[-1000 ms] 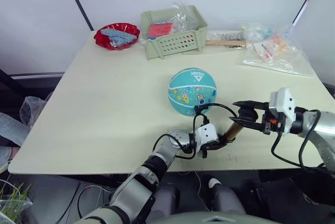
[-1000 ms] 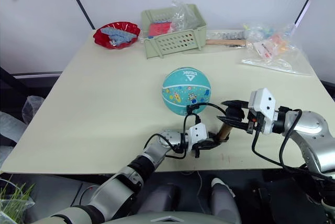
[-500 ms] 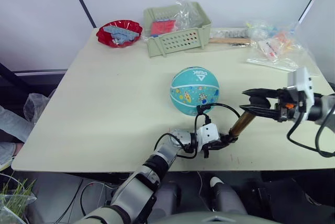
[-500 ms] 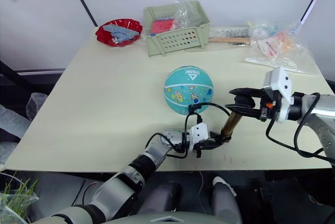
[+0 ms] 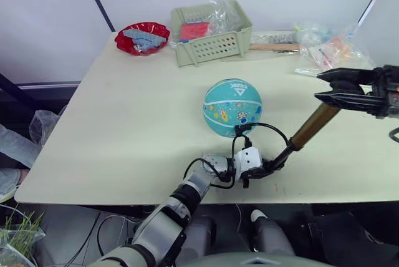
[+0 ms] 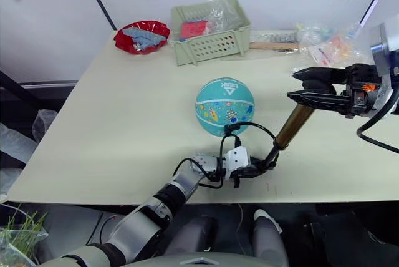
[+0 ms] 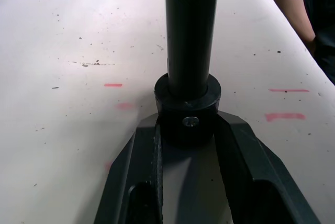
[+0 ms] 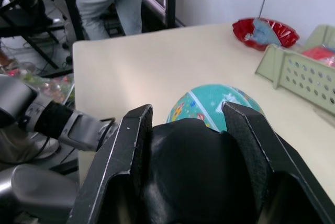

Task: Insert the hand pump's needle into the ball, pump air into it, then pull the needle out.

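The left gripper [image 5: 267, 168] lies low on the table [image 5: 124, 123] close to the near edge, forearm stretched flat along the surface, its jaws pinching the black base cap of the hand pump [image 5: 298, 140]. From there the pump slants up and away toward the robot's right, a black rod below and the gold-bronze barrel above, to the right gripper [image 6: 312, 89], which is raised well above the table with its jaws clamped on the black handle. The thin hose [image 5: 265, 126] loops from the pump's base to the near side of the ball [image 5: 232, 107]; the needle itself is too small to make out. The ball sits mid-table with bare surface around it. Farther back stand a red bowl [image 5: 142, 37], a green basket [image 5: 212, 35] and plastic bags [image 5: 333, 55] along the far edge
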`<state>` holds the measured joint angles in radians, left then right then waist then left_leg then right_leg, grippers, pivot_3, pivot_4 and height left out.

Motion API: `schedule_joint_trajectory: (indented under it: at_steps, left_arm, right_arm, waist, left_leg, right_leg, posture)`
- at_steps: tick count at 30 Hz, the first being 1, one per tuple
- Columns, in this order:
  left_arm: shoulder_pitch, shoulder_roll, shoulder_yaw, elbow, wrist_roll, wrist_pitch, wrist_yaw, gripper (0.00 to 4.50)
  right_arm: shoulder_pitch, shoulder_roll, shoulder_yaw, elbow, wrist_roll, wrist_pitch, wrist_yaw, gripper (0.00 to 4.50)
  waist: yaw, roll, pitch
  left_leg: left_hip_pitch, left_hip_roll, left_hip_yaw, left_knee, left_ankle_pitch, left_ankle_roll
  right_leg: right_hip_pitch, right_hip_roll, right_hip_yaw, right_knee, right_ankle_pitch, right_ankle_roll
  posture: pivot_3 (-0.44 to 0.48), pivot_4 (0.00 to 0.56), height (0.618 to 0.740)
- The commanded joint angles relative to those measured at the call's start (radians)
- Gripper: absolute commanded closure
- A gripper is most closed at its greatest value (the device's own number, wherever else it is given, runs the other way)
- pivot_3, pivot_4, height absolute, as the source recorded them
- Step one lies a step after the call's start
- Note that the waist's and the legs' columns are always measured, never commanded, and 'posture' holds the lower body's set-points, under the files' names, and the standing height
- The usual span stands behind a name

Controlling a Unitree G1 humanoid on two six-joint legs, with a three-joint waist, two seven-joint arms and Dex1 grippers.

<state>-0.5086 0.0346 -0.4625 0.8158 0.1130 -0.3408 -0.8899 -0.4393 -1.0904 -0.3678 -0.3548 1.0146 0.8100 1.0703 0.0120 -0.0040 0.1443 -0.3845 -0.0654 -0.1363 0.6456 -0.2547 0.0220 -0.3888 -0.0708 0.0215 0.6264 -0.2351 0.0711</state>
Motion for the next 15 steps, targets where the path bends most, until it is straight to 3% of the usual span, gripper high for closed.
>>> schedule_joint_trajectory:
  at_steps: [1, 7, 15]
  left_arm:
    - [0.051, 0.049, -0.019, 0.088, 0.056, 0.049, 0.006, 3.45]
    - [0.058, 0.048, -0.022, 0.079, 0.058, 0.052, 0.005, 3.45]
    - [0.06, 0.052, -0.024, 0.068, 0.057, 0.057, 0.007, 3.45]
  right_arm:
    - [0.021, 0.016, -0.016, -0.038, -0.014, -0.041, 0.013, 2.83]
    - [0.193, 0.089, 0.128, -0.044, -0.243, -0.222, 0.033, 2.83]
    - [0.297, 0.221, 0.294, 0.005, -0.455, -0.446, 0.005, 2.83]
  waist:
    - [0.0, 0.0, 0.0]
    - [-0.002, -0.004, -0.005]
    - [-0.009, -0.009, -0.012]
  left_leg:
    - [0.0, 0.0, 0.0, 0.0, 0.0, 0.0]
    - [0.004, 0.001, 0.001, -0.001, 0.0, 0.0]
    - [0.007, 0.002, 0.0, 0.0, 0.0, 0.0]
  right_leg:
    - [0.0, 0.0, 0.0, 0.0, 0.0, 0.0]
    - [0.003, 0.001, 0.001, 0.0, -0.002, 0.003]
    - [0.007, 0.002, 0.0, 0.0, -0.003, 0.004]
  posture:
    - [0.0, 0.15, 0.74]
    - [0.0, 0.15, 0.74]
    - [0.0, 0.15, 0.74]
